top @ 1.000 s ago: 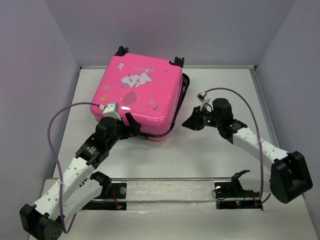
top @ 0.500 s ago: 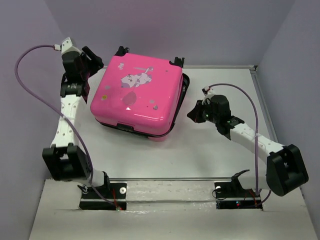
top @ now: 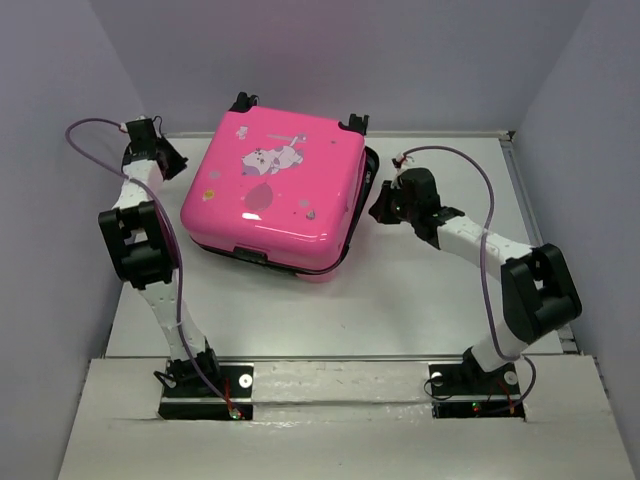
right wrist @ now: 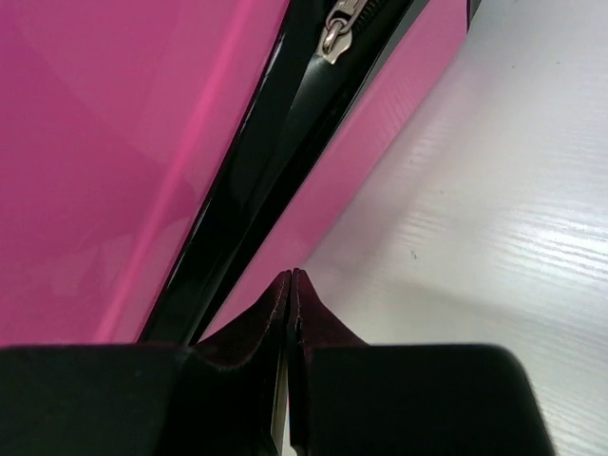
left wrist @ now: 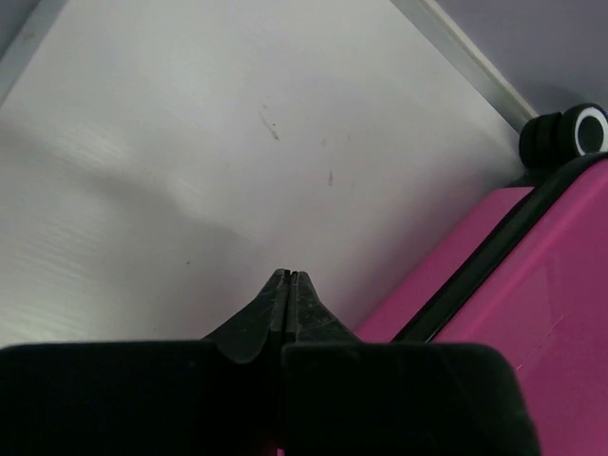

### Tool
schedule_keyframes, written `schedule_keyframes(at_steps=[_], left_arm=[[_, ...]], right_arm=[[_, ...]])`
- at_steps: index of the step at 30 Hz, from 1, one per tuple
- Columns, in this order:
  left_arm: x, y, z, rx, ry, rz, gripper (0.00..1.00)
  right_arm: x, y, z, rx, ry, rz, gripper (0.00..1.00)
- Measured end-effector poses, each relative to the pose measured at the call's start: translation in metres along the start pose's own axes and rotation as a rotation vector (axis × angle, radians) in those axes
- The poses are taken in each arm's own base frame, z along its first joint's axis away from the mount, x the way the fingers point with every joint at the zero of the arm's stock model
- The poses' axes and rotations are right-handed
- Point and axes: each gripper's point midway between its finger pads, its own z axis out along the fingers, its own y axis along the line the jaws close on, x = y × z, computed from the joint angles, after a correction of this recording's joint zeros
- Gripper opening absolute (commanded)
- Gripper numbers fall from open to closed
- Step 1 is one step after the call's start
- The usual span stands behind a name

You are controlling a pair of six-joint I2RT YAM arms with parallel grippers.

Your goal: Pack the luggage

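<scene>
The left pincer (left wrist: pixel 288 275) is seen pressed shut, fingertips met edge to edge and nothing caught between them. Just to its right, the pink suitcase (left wrist: pixel 532 285) is found, its black seam running away from the tips toward a black wheel (left wrist: pixel 579 133) further ahead; whether the shell is touched cannot be made out. Ahead and to the left of those tips, only bare white table (left wrist: pixel 190 142) is shown. Over to the right pincer (right wrist: pixel 291 274): it too is closed on nothing, its tips brought up just beside the suitcase wall (right wrist: pixel 114 142). Ahead and to its left a black band between two pink shells is picked out, with a metal zip pull (right wrist: pixel 334 27) hanging at the far end of it; to its right the table (right wrist: pixel 494 237) is left showing. From above, the suitcase (top: pixel 275 190) is seen lying flat between the two, cartoon print (top: pixel 270 157) turned up, the left pincer (top: pixel 170 160) set at its left side and the right pincer (top: pixel 378 205) at its right side.
</scene>
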Motion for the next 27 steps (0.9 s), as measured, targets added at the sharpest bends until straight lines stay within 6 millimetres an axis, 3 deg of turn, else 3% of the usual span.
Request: schedule_keyframes(at_steps=[5, 8, 10, 14, 18, 21, 23, 27], left_arm=[[0.026, -0.017, 0.029, 0.064, 0.090, 0.064, 0.06], [0.065, -0.019, 0.041, 0.067, 0.160, 0.093, 0.06], [0.092, -0.008, 0.041, 0.072, 0.201, 0.080, 0.06], [0.128, 0.010, 0.024, 0.076, 0.242, 0.029, 0.06], [0.151, 0.019, -0.005, 0.080, 0.243, 0.022, 0.06], [0.173, 0.022, -0.026, 0.075, 0.280, 0.024, 0.06], [0.182, 0.018, -0.037, 0.081, 0.296, 0.033, 0.06], [0.178, 0.001, -0.053, 0.113, 0.288, 0.031, 0.06]], right_arm=[[0.000, -0.014, 0.019, 0.024, 0.028, 0.031, 0.07], [-0.009, -0.020, 0.025, 0.024, 0.027, 0.051, 0.07], [-0.022, -0.021, 0.031, 0.012, 0.011, 0.055, 0.07], [-0.036, -0.020, 0.043, -0.020, 0.019, 0.042, 0.07], [-0.053, -0.035, 0.058, -0.044, 0.025, 0.041, 0.08], [-0.066, -0.044, 0.066, -0.042, 0.009, 0.036, 0.16], [-0.071, -0.051, 0.069, -0.028, 0.013, 0.036, 0.27], [-0.073, -0.062, 0.067, -0.003, 0.021, 0.046, 0.31]])
